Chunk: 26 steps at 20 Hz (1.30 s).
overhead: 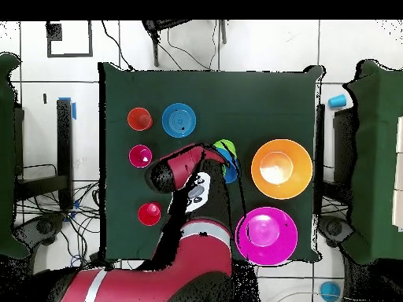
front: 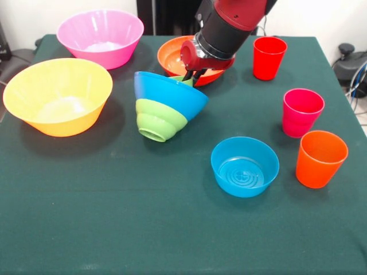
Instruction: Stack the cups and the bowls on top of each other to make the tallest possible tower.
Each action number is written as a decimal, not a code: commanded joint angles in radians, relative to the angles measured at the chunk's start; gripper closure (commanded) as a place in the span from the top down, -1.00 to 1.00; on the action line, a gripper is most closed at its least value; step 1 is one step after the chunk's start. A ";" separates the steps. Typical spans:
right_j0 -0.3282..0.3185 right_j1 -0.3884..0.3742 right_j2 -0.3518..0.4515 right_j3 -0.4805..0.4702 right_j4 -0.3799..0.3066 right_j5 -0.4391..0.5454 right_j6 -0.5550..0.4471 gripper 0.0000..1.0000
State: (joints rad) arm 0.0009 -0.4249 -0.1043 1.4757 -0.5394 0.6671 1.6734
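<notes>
The tower is a wide blue bowl (front: 172, 94) nested in a small green bowl (front: 159, 120). It leans over, its base turned toward the table's front. My gripper (front: 192, 78) is at the blue bowl's far rim, shut on a sliver of the light green cup (front: 184, 81), most of which is hidden. The shallow orange-red bowl (front: 171, 57) lies just behind it. A red cup (front: 269, 57), a magenta cup (front: 302, 112) and an orange cup (front: 321, 158) stand upright to the right. In the overhead view the arm hides most of the blue bowl (overhead: 231, 171).
A big yellow-orange bowl (front: 57, 94) and a big pink bowl (front: 100, 37) sit at the left. The small translucent blue bowl (front: 245, 166) rests at the front right, next to the orange cup. All stand on a dark green table (front: 143, 229).
</notes>
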 commanded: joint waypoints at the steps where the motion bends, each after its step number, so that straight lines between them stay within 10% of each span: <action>1: 0.019 0.025 0.056 -0.056 -0.026 -0.066 0.074 -1.00; 26: 0.093 0.011 -0.094 -0.085 -0.065 -0.110 0.094 -1.00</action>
State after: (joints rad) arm 0.0855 -0.4255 -0.2305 1.4717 -0.5439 0.6470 1.6734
